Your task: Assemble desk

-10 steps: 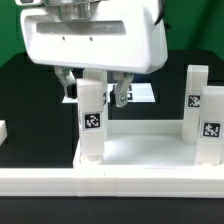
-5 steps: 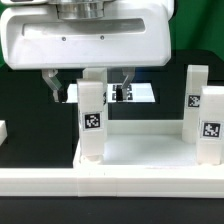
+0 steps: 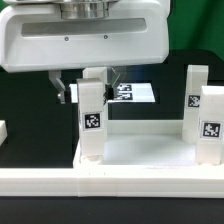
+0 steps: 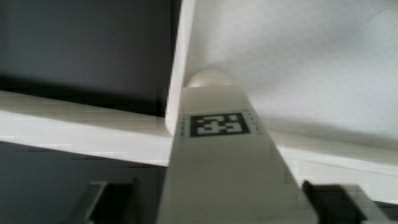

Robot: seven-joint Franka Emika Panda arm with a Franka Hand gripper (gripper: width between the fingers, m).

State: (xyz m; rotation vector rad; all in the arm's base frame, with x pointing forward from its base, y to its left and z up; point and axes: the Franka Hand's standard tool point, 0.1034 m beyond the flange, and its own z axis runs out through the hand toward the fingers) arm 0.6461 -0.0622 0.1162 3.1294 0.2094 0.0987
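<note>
The white desk top [image 3: 140, 152] lies on the black table with post legs standing in its corner sockets. One tagged leg [image 3: 92, 118] stands at the near corner on the exterior view's left, and two more legs [image 3: 208, 126] stand on the right. My gripper [image 3: 86, 90] hangs over the left leg, with one finger on each side of its top end. In the wrist view the tagged leg [image 4: 221, 150] runs up between the fingers of the gripper [image 4: 217, 205]. A small gap shows on each side, so the jaws are open and hold nothing.
A long low white rail [image 3: 110, 183] runs along the front of the desk top. The marker board [image 3: 138, 95] lies flat behind the gripper. A small white part [image 3: 3, 131] shows at the left edge.
The gripper has shifted toward the exterior view's left, so more of the marker board shows. The left leg stays standing in its socket.
</note>
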